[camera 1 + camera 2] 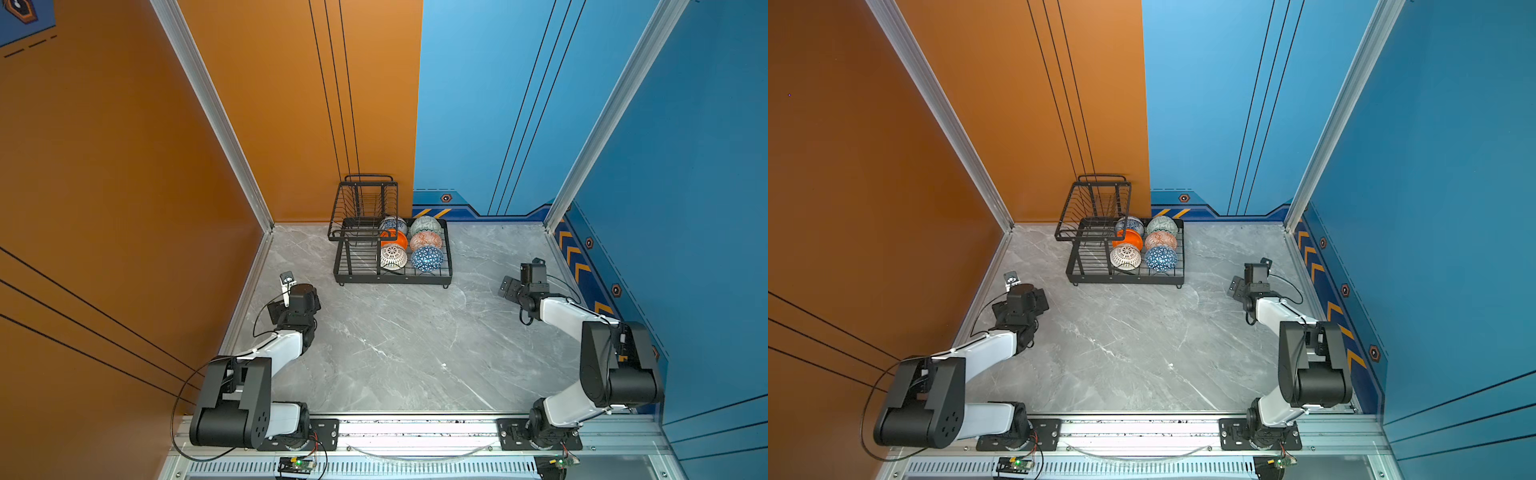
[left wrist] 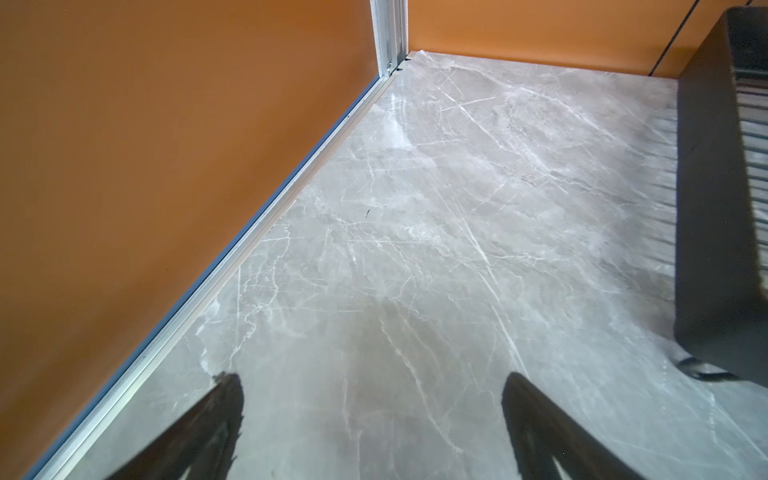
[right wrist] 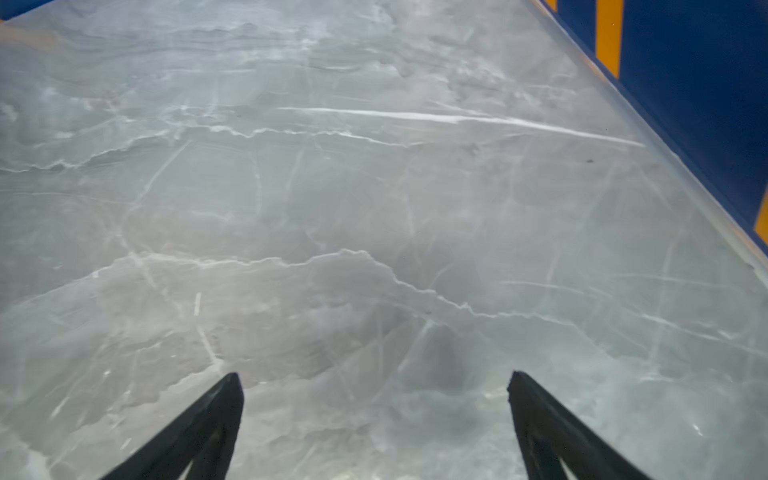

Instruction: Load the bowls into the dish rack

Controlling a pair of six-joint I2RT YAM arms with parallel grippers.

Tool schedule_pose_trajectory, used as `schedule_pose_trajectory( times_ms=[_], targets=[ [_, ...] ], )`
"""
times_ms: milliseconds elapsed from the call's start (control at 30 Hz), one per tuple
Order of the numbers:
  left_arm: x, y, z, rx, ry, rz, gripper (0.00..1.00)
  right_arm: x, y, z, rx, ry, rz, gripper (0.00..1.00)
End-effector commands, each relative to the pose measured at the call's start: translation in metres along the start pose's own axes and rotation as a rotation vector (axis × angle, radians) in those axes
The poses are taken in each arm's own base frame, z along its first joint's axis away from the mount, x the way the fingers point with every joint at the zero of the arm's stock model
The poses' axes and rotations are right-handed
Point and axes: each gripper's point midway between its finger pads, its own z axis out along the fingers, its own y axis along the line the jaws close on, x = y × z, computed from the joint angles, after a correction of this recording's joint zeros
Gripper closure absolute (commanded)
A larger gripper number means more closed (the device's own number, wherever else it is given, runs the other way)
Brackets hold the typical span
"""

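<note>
The black wire dish rack (image 1: 395, 280) (image 1: 1125, 281) stands at the back of the table against the wall. Its lower tray holds several bowls: blue-white triangle (image 1: 427, 258), white lattice (image 1: 392, 257), plain orange (image 1: 395, 239), orange-white geometric (image 1: 426, 240), pale green (image 1: 426, 225) and blue-white floral (image 1: 395, 225). The raised basket on the rack's left is empty. My left gripper (image 2: 374, 382) hovers open over bare table, left of the rack (image 2: 723, 208). My right gripper (image 3: 374, 380) (image 1: 510, 287) is open over bare table, right of the rack. Neither holds anything.
The grey marble table (image 1: 395, 345) is walled in by an orange panel (image 1: 124, 187) on the left and a blue panel (image 1: 685, 208) on the right. An aluminium rail (image 1: 415, 428) with both arm bases runs along the front edge.
</note>
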Motion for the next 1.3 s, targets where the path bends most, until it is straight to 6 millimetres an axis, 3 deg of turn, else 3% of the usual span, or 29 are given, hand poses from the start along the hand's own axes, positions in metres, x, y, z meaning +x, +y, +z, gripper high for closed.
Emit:
schedule_pose_trajectory(
  times_ms=[0,167,233,400,500,633,667,767,867,967,1267],
  targets=[
    [-0.011,-0.016,0.008,0.076,-0.032,-0.005,0.02,-0.036,-0.008,-0.022,0.007,-0.174,0.004,0.0],
    [-0.013,-0.031,0.02,0.11,-0.031,0.039,0.02,-0.027,0.001,-0.049,-0.165,-0.467,-0.118,0.0],
    [-0.013,-0.033,0.021,0.109,-0.036,0.053,0.02,-0.026,-0.007,-0.052,-0.139,-0.473,-0.083,0.0],
    [-0.012,-0.039,0.02,0.128,-0.04,0.072,0.02,-0.027,-0.005,-0.053,-0.161,-0.499,-0.063,0.0],
    [-0.013,-0.04,0.018,0.14,-0.051,0.071,0.02,-0.025,0.01,-0.049,-0.234,-0.488,-0.091,0.0],
    [-0.012,-0.041,0.017,0.154,-0.053,0.067,0.02,-0.002,0.057,-0.046,-0.468,-0.551,-0.241,0.0],
    [-0.012,-0.041,0.017,0.157,-0.056,0.065,0.02,0.0,0.061,-0.047,-0.495,-0.556,-0.251,0.0],
    [-0.012,-0.04,0.016,0.166,-0.063,0.06,0.02,-0.004,0.05,-0.038,-0.383,-0.504,-0.233,0.0],
    [-0.013,-0.042,0.017,0.164,-0.066,0.068,0.02,-0.005,0.056,-0.026,-0.38,-0.415,-0.258,0.0],
    [-0.007,-0.058,0.01,0.252,-0.083,0.113,0.02,-0.005,0.057,-0.026,-0.355,-0.435,-0.264,0.0],
    [0.002,-0.065,0.005,0.313,-0.157,0.116,0.02,-0.007,0.057,-0.027,-0.356,-0.444,-0.259,0.0]
  ],
)
